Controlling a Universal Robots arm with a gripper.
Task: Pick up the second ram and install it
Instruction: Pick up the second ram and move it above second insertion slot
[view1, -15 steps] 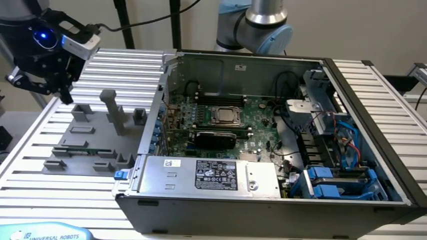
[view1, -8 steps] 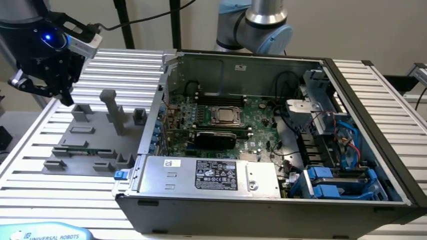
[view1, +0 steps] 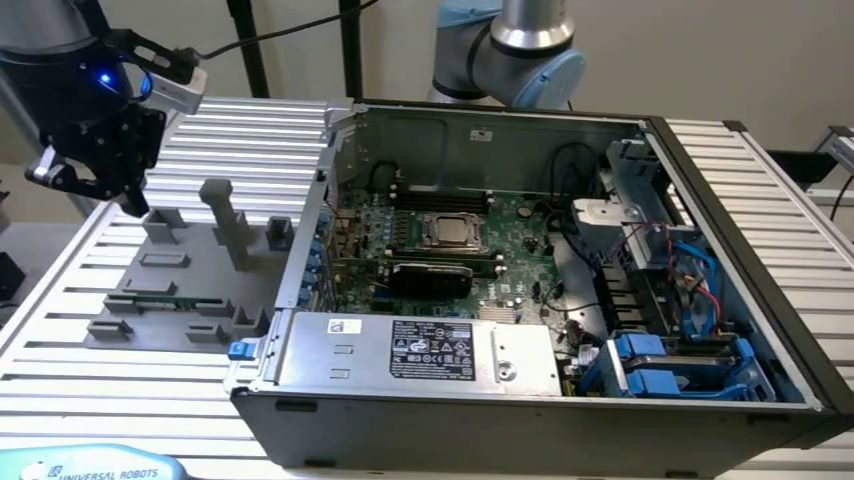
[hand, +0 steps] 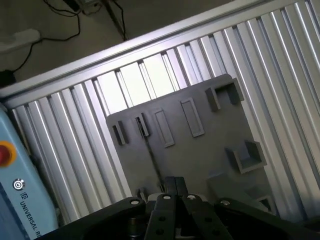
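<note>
Green and narrow, the second ram, a thin circuit-board stick, stands on edge in a slot of the flat grey plastic holder tray, probably so it can be pinched from above. The black gripper hangs well above the tray, closed and empty, with the ram below it.

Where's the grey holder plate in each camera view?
Exterior view: the grey holder plate lies on the slatted table at the exterior view's left, beside the computer case.
Wrist view: the grey holder plate sits in the middle, on the same slats.
Shared landmark: the blue Universal Robots box.
</note>
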